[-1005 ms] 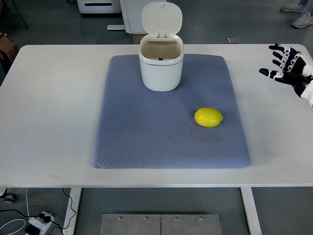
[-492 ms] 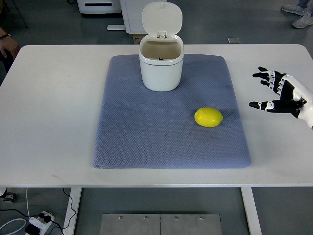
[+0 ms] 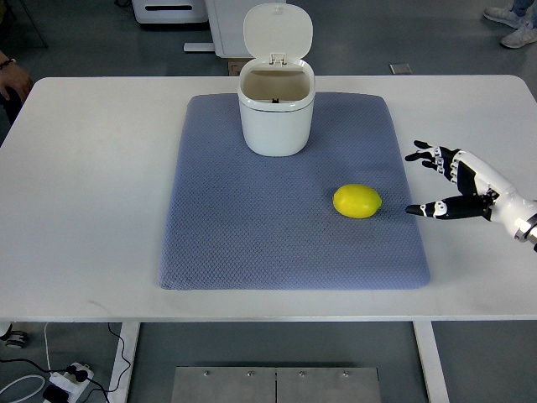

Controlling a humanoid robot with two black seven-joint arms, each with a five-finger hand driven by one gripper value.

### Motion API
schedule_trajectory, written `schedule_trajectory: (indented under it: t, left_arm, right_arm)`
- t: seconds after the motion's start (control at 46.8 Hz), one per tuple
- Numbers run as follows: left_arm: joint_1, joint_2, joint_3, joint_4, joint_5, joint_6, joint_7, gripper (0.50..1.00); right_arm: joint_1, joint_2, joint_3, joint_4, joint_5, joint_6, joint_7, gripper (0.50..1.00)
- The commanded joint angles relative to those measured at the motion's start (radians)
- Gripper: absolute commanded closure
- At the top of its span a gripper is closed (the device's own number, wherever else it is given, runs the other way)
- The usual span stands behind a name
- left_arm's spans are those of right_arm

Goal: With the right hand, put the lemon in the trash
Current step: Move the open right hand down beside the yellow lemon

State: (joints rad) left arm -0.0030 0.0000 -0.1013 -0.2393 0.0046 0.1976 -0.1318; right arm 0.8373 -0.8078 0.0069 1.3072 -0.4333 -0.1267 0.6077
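Note:
A yellow lemon lies on the blue-grey mat, right of the mat's middle. The white trash bin stands at the mat's far edge with its lid flipped up and its inside showing. My right hand comes in from the right edge, just off the mat's right side and a short way right of the lemon. Its fingers are spread and point toward the lemon, holding nothing. The left arm does not show.
The mat lies on a white table. A person's hand shows at the far left edge, and shoes at the top right. Cables and a power strip lie on the floor below.
My right hand has moved down and left from the table's far right toward the lemon, staying spread. The lemon and bin have not moved.

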Motion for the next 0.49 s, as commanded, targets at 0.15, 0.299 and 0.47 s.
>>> schedule_trajectory:
  t: [0.15,0.299,0.47]
  left_arm:
    - [0.0,0.0,0.0,0.0,0.0,0.0,0.0,0.5]
    - [0.0,0.0,0.0,0.0,0.0,-0.003,0.0,0.5]
    - [0.0,0.0,0.0,0.0,0.0,0.0,0.0,0.5]
  right_arm:
    - [0.094,0.064,-0.134,-0.006,-0.002,-0.067,-0.002,0.515]
    - [0.118,0.108,-0.163,-0.02,-0.001,-0.097,-0.029,0.515]
    - [0.12,0.144,-0.165,-0.034,0.002,-0.11,-0.068,0.515]
